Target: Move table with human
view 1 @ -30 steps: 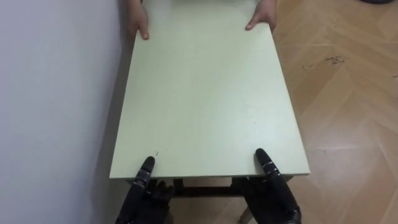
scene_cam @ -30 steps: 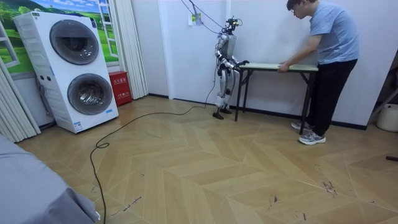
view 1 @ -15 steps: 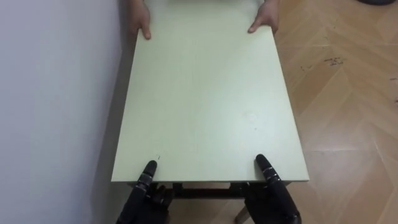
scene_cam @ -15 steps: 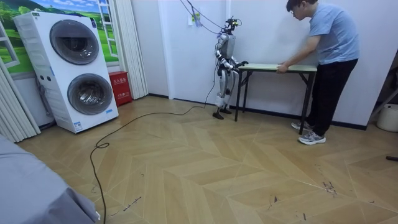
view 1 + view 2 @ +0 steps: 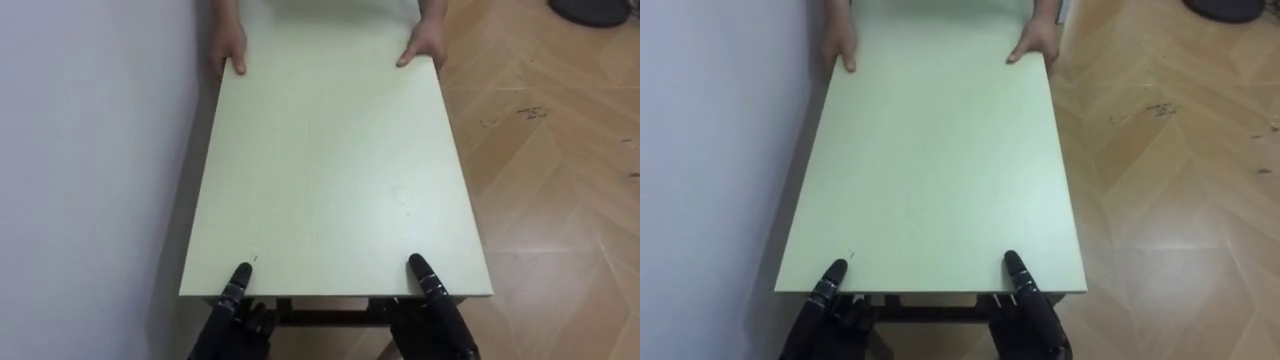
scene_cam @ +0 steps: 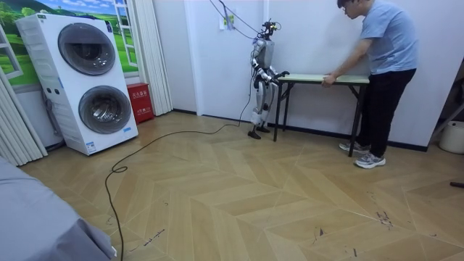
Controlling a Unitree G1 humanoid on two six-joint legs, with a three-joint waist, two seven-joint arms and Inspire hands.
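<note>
Looking down, I've got the table (image 5: 330,170) stretching away from me, pale top bare. My left hand (image 5: 232,308) is clamped on the near edge by the left corner, thumb lying on top and the rest of the hand below the rim. My right hand (image 5: 436,305) grips the same way near the right corner. Partway along, the person's hands (image 5: 422,46) grip the long edges, one on each side, thumbs up on the surface.

The room view gives me what my eyes can't: the person (image 6: 384,65) is leaning over the far end, at the room view's right. I'm standing upright at the end towards the room view's left, arms out to the top. It also shows the dark legs under the table, reaching down towards the floor.

Now the edges. The table's left long edge runs just beside the white wall (image 5: 90,150), with only a thin shadowed gap there. The right long edge faces open wooden floor (image 5: 560,210). The room view shows that floor running wide and open across to the stacked washing machines (image 6: 90,80) at its left.
</note>
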